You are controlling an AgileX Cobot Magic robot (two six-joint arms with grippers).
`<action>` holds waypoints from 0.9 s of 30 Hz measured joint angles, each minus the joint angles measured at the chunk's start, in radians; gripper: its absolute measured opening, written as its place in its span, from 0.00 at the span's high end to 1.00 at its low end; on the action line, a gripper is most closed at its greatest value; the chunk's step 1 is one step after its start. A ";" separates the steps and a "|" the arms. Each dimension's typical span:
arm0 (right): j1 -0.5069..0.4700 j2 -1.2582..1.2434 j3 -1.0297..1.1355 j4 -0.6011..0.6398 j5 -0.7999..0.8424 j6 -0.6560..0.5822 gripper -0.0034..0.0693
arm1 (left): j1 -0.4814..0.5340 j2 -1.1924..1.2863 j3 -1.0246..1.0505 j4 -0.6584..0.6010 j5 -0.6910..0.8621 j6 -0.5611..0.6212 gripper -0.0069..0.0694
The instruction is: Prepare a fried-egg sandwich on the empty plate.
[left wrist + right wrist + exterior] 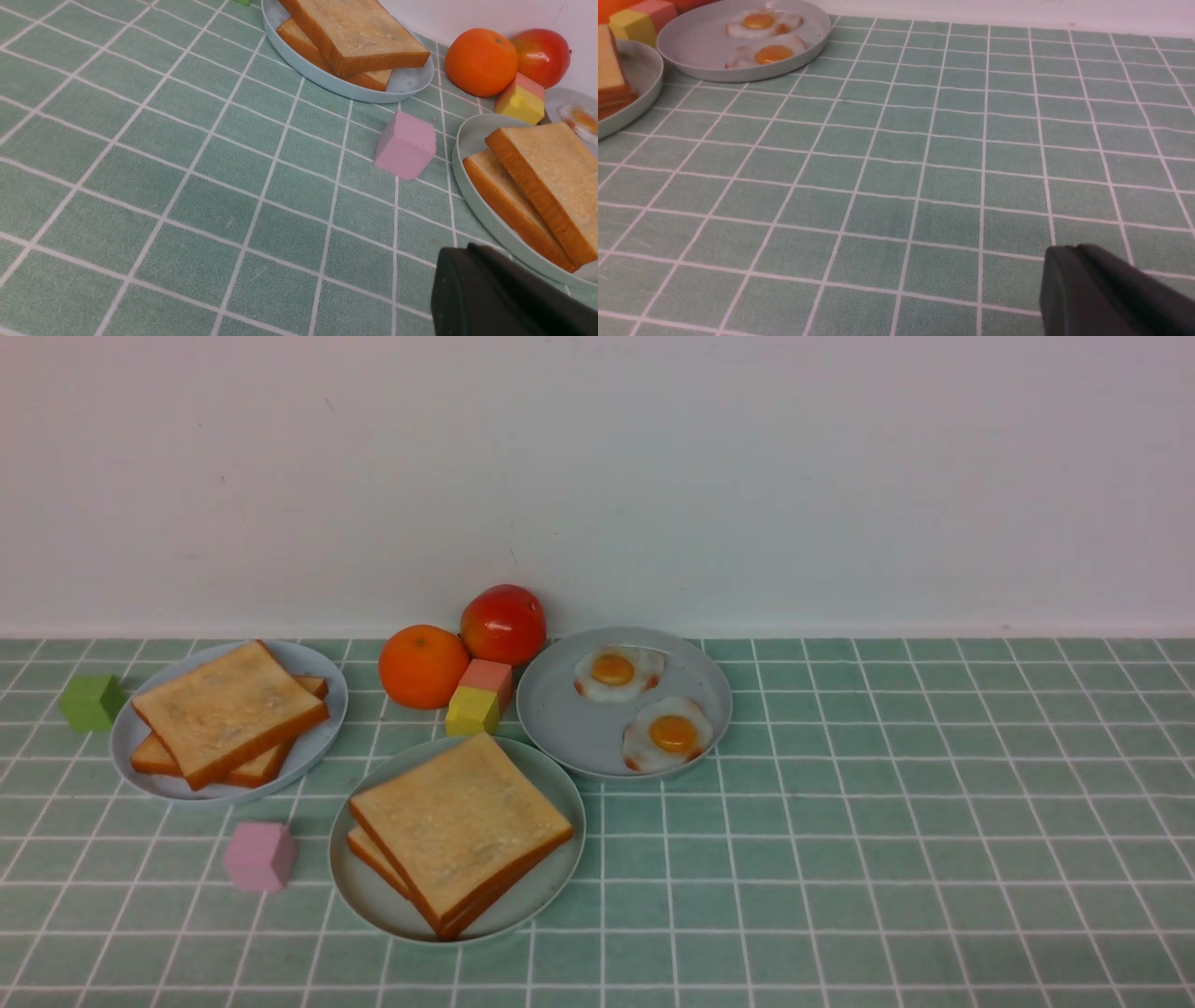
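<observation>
The mint-green plate sits front centre and holds two stacked toast slices; no egg shows between them in the front view. In the left wrist view a whitish patch lies at the slices' near corner; I cannot tell what it is. Two fried eggs lie on a grey-blue plate behind and to the right. Neither gripper shows in the front view. My left gripper is shut and empty beside the mint plate's rim. My right gripper is shut and empty over bare cloth, far from the egg plate.
A second grey-blue plate at the left holds a pile of toast slices. An orange, a red fruit, a pink block and a yellow block cluster behind the mint plate. A green cube and a pink cube lie at the left.
</observation>
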 joint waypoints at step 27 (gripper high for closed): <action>0.000 0.000 0.000 0.000 0.000 0.000 0.87 | 0.000 0.000 0.000 0.000 -0.002 -0.002 0.91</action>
